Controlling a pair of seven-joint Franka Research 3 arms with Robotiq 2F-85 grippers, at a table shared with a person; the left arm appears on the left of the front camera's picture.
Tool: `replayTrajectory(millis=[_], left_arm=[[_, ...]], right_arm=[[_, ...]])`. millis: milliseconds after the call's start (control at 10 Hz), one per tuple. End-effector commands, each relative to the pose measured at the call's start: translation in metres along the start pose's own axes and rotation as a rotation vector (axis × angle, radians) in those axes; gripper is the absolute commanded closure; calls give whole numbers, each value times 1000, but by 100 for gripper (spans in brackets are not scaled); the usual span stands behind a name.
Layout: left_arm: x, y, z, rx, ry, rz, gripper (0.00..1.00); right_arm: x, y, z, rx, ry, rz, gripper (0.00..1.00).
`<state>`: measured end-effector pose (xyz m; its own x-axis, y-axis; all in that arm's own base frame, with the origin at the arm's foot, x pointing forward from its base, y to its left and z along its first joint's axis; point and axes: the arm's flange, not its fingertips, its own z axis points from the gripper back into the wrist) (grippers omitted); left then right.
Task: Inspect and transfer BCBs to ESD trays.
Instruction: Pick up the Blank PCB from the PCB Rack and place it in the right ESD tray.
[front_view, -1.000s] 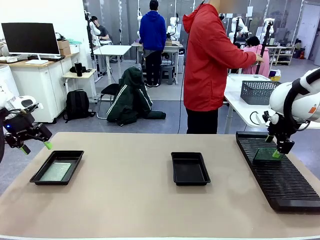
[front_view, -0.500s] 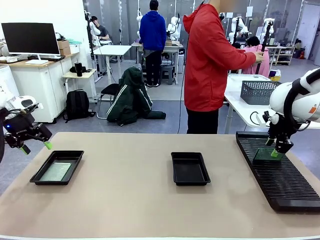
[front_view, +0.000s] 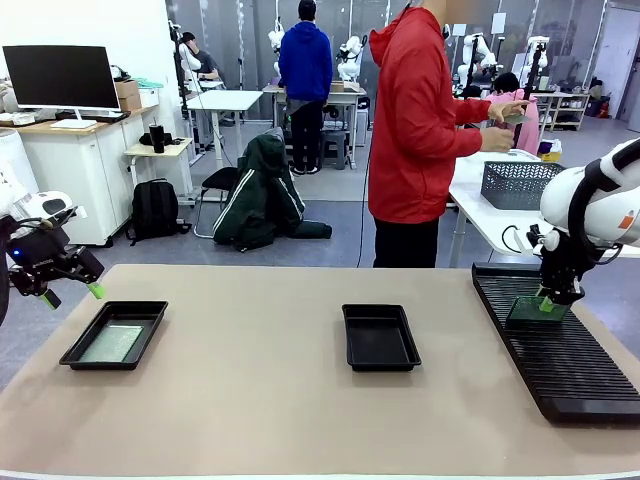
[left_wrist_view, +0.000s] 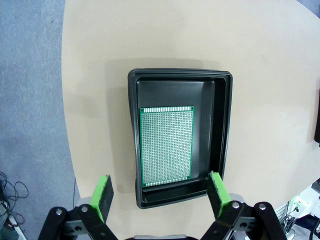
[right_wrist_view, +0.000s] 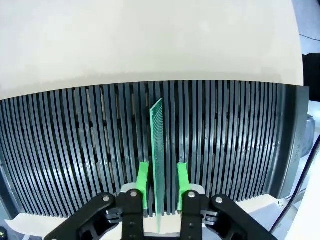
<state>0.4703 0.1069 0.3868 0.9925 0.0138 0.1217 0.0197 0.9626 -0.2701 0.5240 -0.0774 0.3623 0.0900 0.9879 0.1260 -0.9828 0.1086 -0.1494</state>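
Observation:
One BCB (right_wrist_view: 157, 140) stands on edge in a slot of the long black ribbed rack (right_wrist_view: 75, 140). My right gripper (right_wrist_view: 162, 185) straddles its near edge, pads close on both sides with a thin gap showing. From the front, the right gripper (front_view: 547, 303) sits on top of that BCB (front_view: 528, 312). My left gripper (left_wrist_view: 160, 194) hovers open above the left ESD tray (left_wrist_view: 222, 125), where another BCB (left_wrist_view: 166, 145) lies flat. In the front view the left gripper (front_view: 72, 294) hangs just left of that tray (front_view: 140, 308). A second ESD tray (front_view: 350, 340) sits mid-table.
The rack (front_view: 570, 370) runs along the table's right side. A person in a red jacket (front_view: 415, 120) stands at the far edge, turned to a side table with a grey mesh basket (front_view: 518, 183), hands raised near it.
My right gripper's jaws have narrowed around the upright board in the rack. The person now holds both hands up above the side table. The left arm has stayed still.

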Motion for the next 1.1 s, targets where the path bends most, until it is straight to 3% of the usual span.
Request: replayTrajectory(millis=[0,200,1000], left_arm=[[0,1,-1,-3,-9,-2,0],[0,1,-1,-3,-9,-2,0],[0,1,-1,-3,-9,-2,0]], right_arm=[[-3,-4,-3,-11,9,3,85],[-2,-4,-2,-14,8,2,100],[0,-1,0,0,0,-1,100]])
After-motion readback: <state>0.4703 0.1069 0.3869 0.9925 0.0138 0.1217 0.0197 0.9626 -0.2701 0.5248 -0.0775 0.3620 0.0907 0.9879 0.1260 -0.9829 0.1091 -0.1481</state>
